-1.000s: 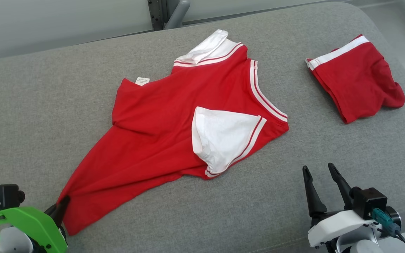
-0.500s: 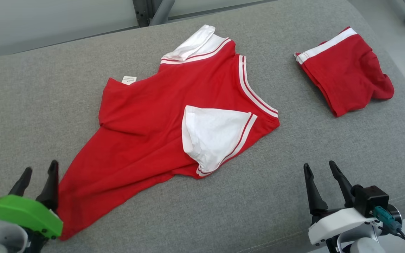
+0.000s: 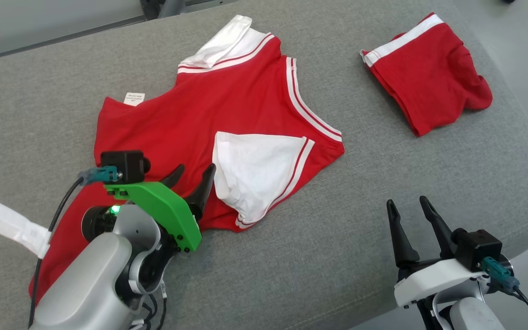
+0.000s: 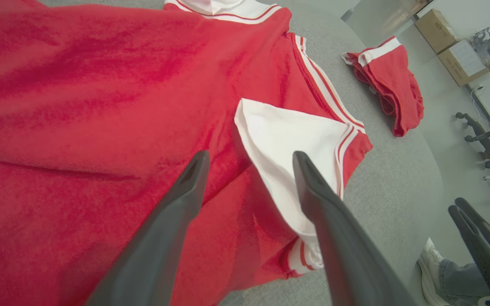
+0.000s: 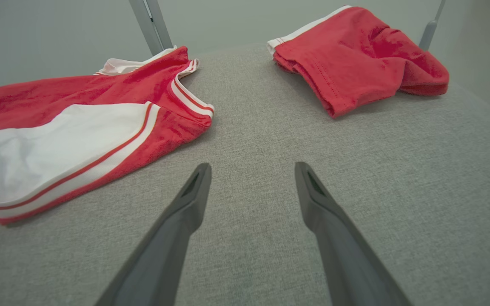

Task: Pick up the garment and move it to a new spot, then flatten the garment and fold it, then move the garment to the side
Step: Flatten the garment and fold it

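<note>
The garment lies spread but not yet flat or folded; left pincer and right pincer stand wide, empty.

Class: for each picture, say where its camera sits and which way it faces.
Head view: on the head, facing down at the red shirt on the grey cushion; left claw, right claw show.
Left wrist view: above the shirt, facing its white sleeve; own fingers show.
Right wrist view: low over the cushion, facing the folded red garment; own fingers show.
Wrist views share white sleeve, folded red garment.
</note>
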Robot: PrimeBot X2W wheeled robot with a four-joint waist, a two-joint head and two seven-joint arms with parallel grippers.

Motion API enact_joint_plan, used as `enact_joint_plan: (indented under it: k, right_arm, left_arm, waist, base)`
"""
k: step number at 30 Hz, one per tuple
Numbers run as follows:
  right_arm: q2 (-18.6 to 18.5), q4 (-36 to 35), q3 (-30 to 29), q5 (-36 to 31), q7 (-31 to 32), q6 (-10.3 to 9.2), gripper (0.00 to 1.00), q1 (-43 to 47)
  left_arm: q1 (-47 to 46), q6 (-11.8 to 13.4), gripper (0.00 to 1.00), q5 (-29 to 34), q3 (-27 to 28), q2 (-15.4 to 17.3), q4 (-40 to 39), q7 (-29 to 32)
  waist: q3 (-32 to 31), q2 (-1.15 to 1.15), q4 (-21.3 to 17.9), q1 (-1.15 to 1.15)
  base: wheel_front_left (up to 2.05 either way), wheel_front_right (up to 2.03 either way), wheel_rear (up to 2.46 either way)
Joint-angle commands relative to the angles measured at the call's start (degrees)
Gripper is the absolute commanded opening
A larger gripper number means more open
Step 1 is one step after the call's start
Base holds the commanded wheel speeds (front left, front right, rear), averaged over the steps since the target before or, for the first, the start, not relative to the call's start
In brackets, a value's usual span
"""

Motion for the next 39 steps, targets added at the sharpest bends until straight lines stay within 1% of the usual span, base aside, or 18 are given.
enact_joint_plan:
  k: [1,4,8,10,17,18,19,20,21,25,26,29,31,36,39]
  right_arm:
    - [-0.07,0.07,-0.17,0.48,-0.18,-0.11,1.00,-0.66]
    - [-0.05,0.11,-0.28,0.70,-0.18,-0.10,1.00,-0.69]
    - [-0.03,0.31,-0.32,0.67,-0.18,-0.10,1.00,-0.32]
    - [-0.05,0.37,-0.54,0.81,-0.18,-0.11,1.00,-0.19]
    - [-0.04,0.44,-0.69,0.34,-0.18,-0.10,1.00,0.28]
    - [-0.05,0.43,-0.75,0.23,-0.18,-0.10,1.00,0.32]
    - [-0.05,0.39,-0.82,0.09,-0.18,-0.10,1.00,0.40]
    - [-0.05,0.32,-0.91,0.00,-0.18,-0.10,1.00,0.48]
    - [-0.05,0.23,-1.02,-0.10,-0.18,-0.10,1.00,0.53]
    - [-0.04,-0.06,-1.27,-0.54,-0.18,-0.10,1.00,0.71]
    - [-0.04,-0.06,-1.27,-0.54,-0.18,-0.10,1.00,0.71]
    - [-0.06,-0.19,-1.55,-0.80,-0.18,-0.10,1.00,0.81]
    - [-0.05,-0.25,-1.87,-0.93,-0.18,-0.10,1.00,1.00]
    - [-0.07,-0.31,-2.01,-1.04,-0.18,-0.10,1.00,1.05]
    - [-0.05,-0.15,-1.76,-0.93,-0.18,-0.10,1.00,0.50]
  left_arm:
    - [-1.62,-0.57,1.00,1.04,-0.38,0.22,1.46,0.18]
    - [-3.91,-2.15,1.00,-0.54,-0.80,-2.24,6.23,1.47]
    - [-6.41,-3.67,1.00,-0.35,-1.30,-2.38,11.98,2.37]
    - [-6.92,-4.50,1.00,-1.05,-1.42,-3.37,14.06,2.34]
    - [-7.40,-7.33,1.00,-2.66,-1.73,-5.51,18.03,2.59]
    - [-7.28,-7.69,0.87,-2.79,-1.93,-5.77,18.35,2.55]
    - [-7.17,-8.07,0.62,-2.77,-2.08,-5.97,18.62,2.36]
    - [-7.13,-8.34,0.30,-2.80,-2.13,-6.24,18.74,2.07]
    - [-7.22,-8.69,0.00,-2.55,-2.17,-6.37,18.72,1.43]
    - [-8.34,-10.07,0.00,-0.41,-3.34,-7.13,17.42,-1.21]
    - [-8.34,-10.07,0.00,-0.41,-3.34,-7.13,17.42,-1.21]
    - [-7.92,-11.32,0.00,-0.22,-4.76,-9.11,14.14,-1.94]
    - [-7.59,-11.94,0.00,1.02,-6.44,-9.65,11.19,-1.70]
    - [-5.03,-11.77,0.00,3.42,-12.22,-13.11,4.65,-0.73]
    - [-4.03,-11.21,0.00,5.05,-14.90,-14.84,4.18,-1.26]
  waist:
    - [0.88,0.24,-1.50,0.00]
    - [1.00,0.24,-2.70,0.00]
    - [0.75,0.24,-3.82,0.00]
    - [0.53,0.24,-4.16,0.00]
    - [-0.41,0.24,-4.39,0.00]
    - [-0.54,0.24,-4.35,0.00]
    - [-0.65,0.24,-4.30,0.00]
    - [-0.73,0.24,-4.20,0.00]
    - [-0.80,0.24,-4.09,0.00]
    - [-1.00,0.24,-3.54,0.00]
    - [-1.00,0.24,-3.54,0.00]
    - [-1.13,0.24,-3.01,0.00]
    - [-1.21,0.24,-2.60,0.00]
    - [-1.23,0.24,-1.90,0.00]
    - [-1.02,0.24,-1.92,0.00]
  base:
    - [0.00,0.00,0.00]
    - [0.00,0.00,0.00]
    - [0.00,0.00,0.00]
    - [0.00,0.00,0.00]
    - [0.00,0.00,0.00]
    - [0.00,0.00,0.00]
    - [0.00,0.00,0.00]
    - [0.00,0.00,0.00]
    - [0.00,0.00,0.00]
    - [0.00,0.00,0.00]
    - [0.00,0.00,0.00]
    - [0.00,0.00,0.00]
    - [0.00,0.00,0.00]
    - [0.00,0.00,0.00]
    - [0.00,0.00,0.00]
